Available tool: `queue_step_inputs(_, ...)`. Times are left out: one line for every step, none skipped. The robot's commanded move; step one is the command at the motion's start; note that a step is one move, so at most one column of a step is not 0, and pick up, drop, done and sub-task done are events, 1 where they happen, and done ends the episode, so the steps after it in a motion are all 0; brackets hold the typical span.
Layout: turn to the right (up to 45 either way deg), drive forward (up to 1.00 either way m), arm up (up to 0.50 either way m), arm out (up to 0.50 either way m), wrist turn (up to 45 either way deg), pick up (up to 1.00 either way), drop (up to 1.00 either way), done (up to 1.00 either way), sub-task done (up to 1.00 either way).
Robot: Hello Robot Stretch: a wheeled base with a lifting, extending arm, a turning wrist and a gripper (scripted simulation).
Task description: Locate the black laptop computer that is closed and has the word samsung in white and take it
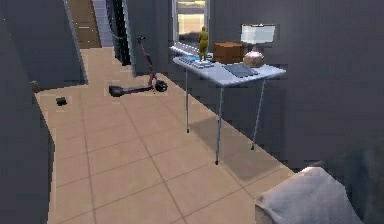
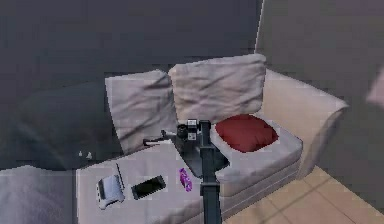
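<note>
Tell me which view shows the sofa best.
The arm side view: the sofa shows its back cushions, seat and one armrest, with a red cushion on it. The forward view catches a pale padded corner at its bottom right, likely the same sofa.

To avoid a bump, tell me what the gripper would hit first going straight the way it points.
The gripper points toward the arm side view's left; probably it would first meet the lower part of the pale rumpled fabric back cushion on the beige sofa, though depth is unclear.
</note>
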Motion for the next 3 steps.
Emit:
queue_step_inputs(0.0,0.0,0.0,0.0,45.0,0.0,0.0,0.0,0.0)
queue_step_inputs(0.0,0.0,0.0,0.0,18.0,0.0,0.0,0.0,0.0)
queue_step_inputs(0.0,0.0,-0.3,0.0,0.0,0.0,0.0,0.0,0.0)
